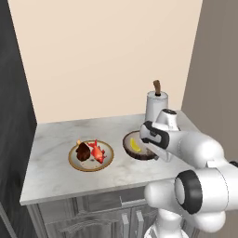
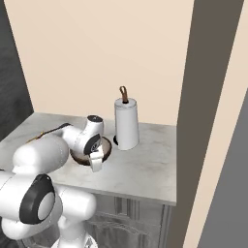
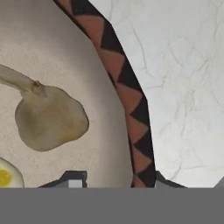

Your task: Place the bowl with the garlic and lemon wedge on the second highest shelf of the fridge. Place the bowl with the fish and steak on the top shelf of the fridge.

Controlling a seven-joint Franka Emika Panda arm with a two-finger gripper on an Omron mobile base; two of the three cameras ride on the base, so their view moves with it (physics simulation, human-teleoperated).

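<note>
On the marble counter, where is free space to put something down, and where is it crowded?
Free: the counter left of the fish bowl, and the strip behind that bowl to the wall. In the right base view, bare marble right of the paper towel roll. Crowded: around the lemon bowl, roll and gripper.

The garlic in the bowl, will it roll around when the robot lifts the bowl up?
Probably a bit. The garlic looks rounded and knobbly, and it lies loose on the bowl's smooth inside, so a tilt could make it slide toward the lemon wedge. The raised rim should likely keep it in. The gripper straddles that rim.
</note>
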